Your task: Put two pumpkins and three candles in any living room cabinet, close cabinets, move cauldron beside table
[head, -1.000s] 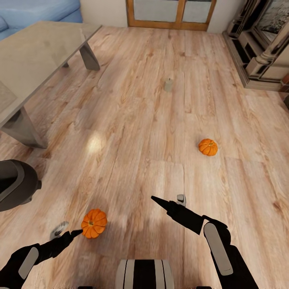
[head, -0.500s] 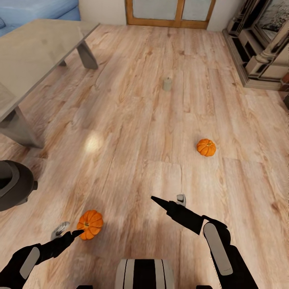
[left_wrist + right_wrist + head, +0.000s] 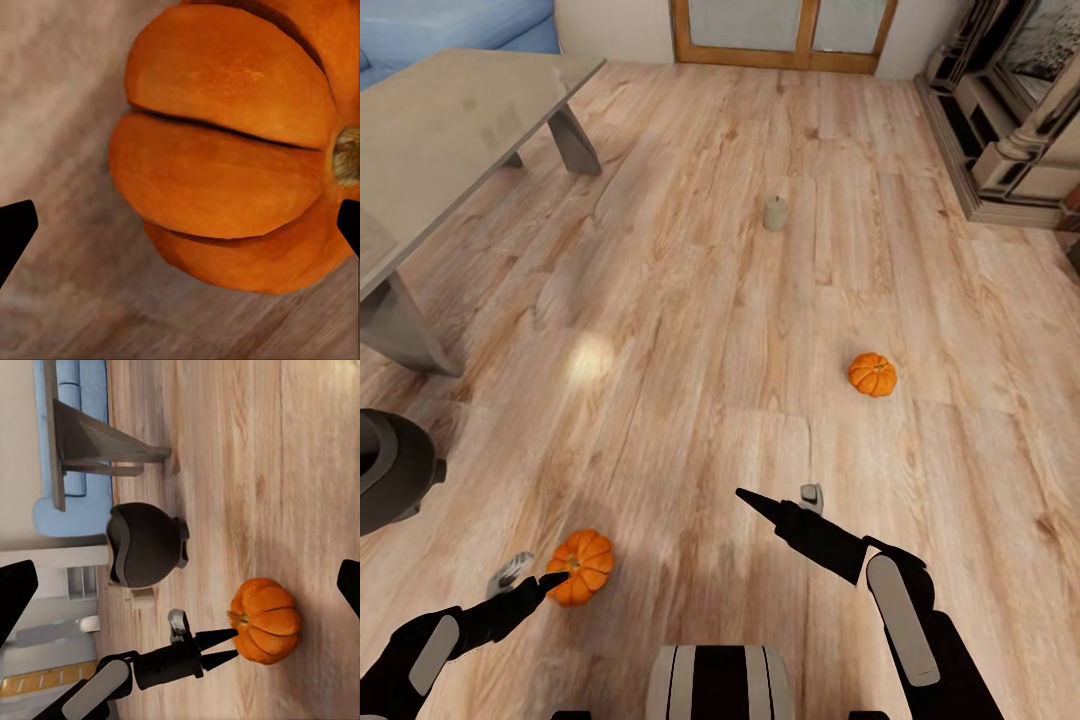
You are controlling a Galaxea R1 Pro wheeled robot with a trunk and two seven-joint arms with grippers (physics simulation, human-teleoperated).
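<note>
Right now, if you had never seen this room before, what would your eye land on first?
The nearer pumpkin, bright orange on the pale wood floor, sits right at the open left gripper. A second pumpkin lies farther off to the right, with a small candle beyond it. The dark cauldron stands at the left edge.

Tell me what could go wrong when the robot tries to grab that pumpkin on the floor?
The near pumpkin is round and sits loose on the smooth wooden floor, so it might roll away if bumped. The left gripper is open, but the pumpkin sits off to one side between its fingertips, so the grip could slip. The dark cauldron stands close by, and the left arm could knock it.
</note>
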